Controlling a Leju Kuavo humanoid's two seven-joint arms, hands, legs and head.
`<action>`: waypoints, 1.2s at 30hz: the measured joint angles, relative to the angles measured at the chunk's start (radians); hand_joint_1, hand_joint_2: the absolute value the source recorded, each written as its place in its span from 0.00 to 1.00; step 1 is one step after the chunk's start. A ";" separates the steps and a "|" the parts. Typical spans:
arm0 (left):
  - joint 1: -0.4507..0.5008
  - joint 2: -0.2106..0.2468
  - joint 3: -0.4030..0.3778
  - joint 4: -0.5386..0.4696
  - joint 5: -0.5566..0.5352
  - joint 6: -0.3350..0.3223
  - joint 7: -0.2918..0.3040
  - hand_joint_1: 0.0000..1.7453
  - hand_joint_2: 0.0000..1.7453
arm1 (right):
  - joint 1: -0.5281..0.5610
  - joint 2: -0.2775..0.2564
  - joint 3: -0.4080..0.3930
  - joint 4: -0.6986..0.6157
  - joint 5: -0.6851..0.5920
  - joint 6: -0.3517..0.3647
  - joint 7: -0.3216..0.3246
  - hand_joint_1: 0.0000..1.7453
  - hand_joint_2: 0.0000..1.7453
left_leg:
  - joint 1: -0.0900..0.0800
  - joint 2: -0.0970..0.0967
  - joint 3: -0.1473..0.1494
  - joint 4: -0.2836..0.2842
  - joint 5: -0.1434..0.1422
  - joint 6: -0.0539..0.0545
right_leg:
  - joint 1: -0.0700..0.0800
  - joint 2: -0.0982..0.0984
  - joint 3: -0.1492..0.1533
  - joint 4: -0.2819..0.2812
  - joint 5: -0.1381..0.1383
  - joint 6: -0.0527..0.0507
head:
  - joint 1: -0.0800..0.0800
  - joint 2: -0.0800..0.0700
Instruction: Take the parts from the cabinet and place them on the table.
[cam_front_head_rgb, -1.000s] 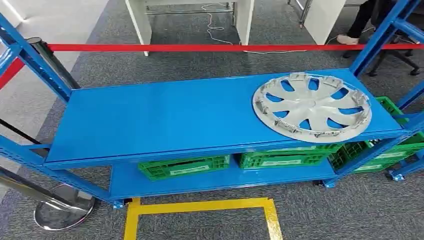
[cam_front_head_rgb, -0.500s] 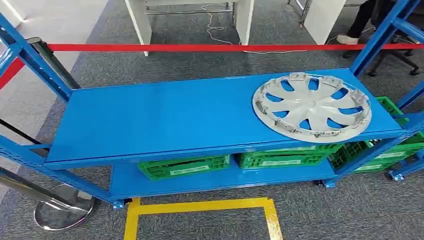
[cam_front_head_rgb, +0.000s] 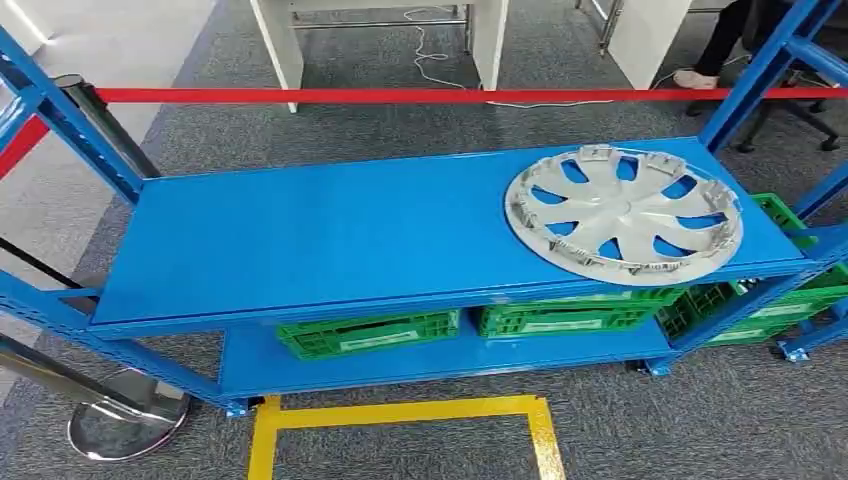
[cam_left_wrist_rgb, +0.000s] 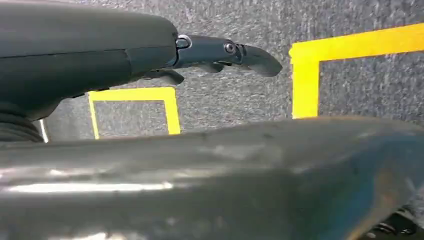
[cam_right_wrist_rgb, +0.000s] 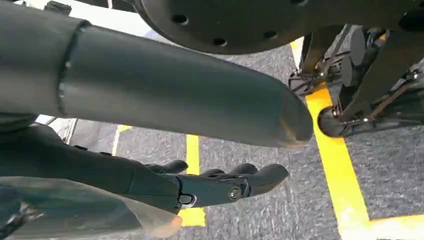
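The left hand (cam_left_wrist_rgb: 220, 52) hangs at the robot's side over grey carpet marked with yellow tape (cam_left_wrist_rgb: 305, 75), its dark fingers stretched out and loosely apart, holding nothing. The right hand (cam_right_wrist_rgb: 220, 185) hangs the same way, fingers extended and a little spread, with nothing in it, above another strip of yellow tape (cam_right_wrist_rgb: 335, 165). Judging from this, the task has barely begun: neither hand is near the cabinet, and the reach, the grasp and the carry to the table all seem left to do. The part to fetch, a silver wheel cover (cam_front_head_rgb: 625, 215), lies flat on the right end of the blue cabinet's top shelf (cam_front_head_rgb: 320, 235), its spokes facing up and its rim lined with small clips, reaching close to the shelf's front edge. Green crates (cam_front_head_rgb: 370, 333) sit on the shelf below.
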 joint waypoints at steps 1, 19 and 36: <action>-0.002 0.002 -0.016 -0.021 0.019 -0.005 0.005 0.00 0.00 | 0.014 -0.002 0.012 0.008 -0.016 0.003 -0.005 0.00 0.00 | 0.000 0.001 0.001 0.000 -0.001 0.001 | 0.000 0.000 -0.001 0.000 -0.001 0.001 | -0.002 0.000; -0.056 0.012 -0.084 -0.189 0.046 -0.007 0.012 0.00 0.00 | 0.096 -0.025 0.069 0.113 -0.040 0.007 -0.009 0.00 0.00 | 0.029 -0.006 0.049 -0.028 -0.031 -0.020 | -0.019 0.001 -0.012 0.011 0.025 0.035 | 0.018 0.000; 0.065 0.011 -0.087 0.033 0.046 -0.007 0.013 0.00 0.00 | -0.033 -0.025 0.080 -0.110 -0.042 0.009 -0.005 0.00 0.00 | 0.009 -0.007 -0.094 0.026 0.058 -0.028 | -0.001 0.015 0.036 0.012 -0.032 -0.018 | -0.005 0.000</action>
